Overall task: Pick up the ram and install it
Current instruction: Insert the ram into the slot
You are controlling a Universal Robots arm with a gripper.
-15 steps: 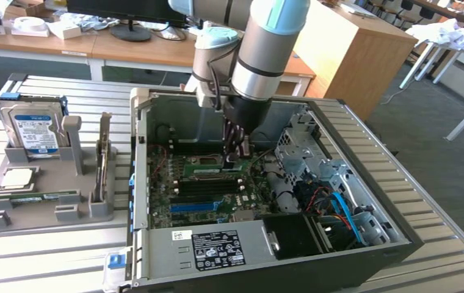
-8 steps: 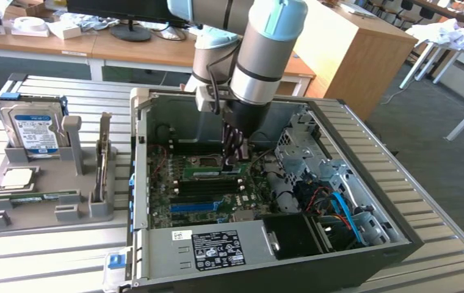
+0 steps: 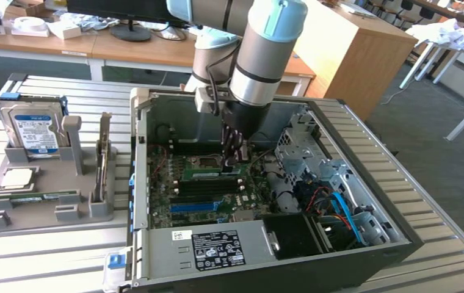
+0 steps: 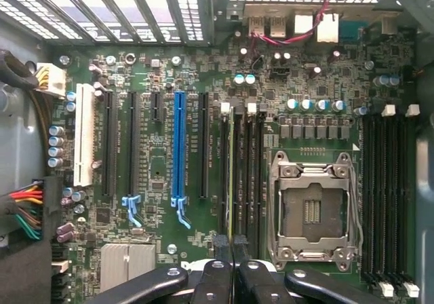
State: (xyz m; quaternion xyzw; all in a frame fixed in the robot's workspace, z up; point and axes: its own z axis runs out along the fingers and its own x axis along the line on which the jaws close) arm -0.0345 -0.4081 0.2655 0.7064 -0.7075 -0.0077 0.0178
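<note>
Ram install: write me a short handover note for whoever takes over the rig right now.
Gripper: shut, down inside the computer case, tips at the ram.
Ram: held on edge at a slot on the motherboard, beside the empty processor socket.
Done: ram picked up and brought to its slot.
Left: seating unconfirmed; the gripper still holds the ram.

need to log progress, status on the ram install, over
pincer shut, low inside the case. ram held edge-up at a slot beside the cpu socket, right at the tips. nothing seen in the way.
</note>
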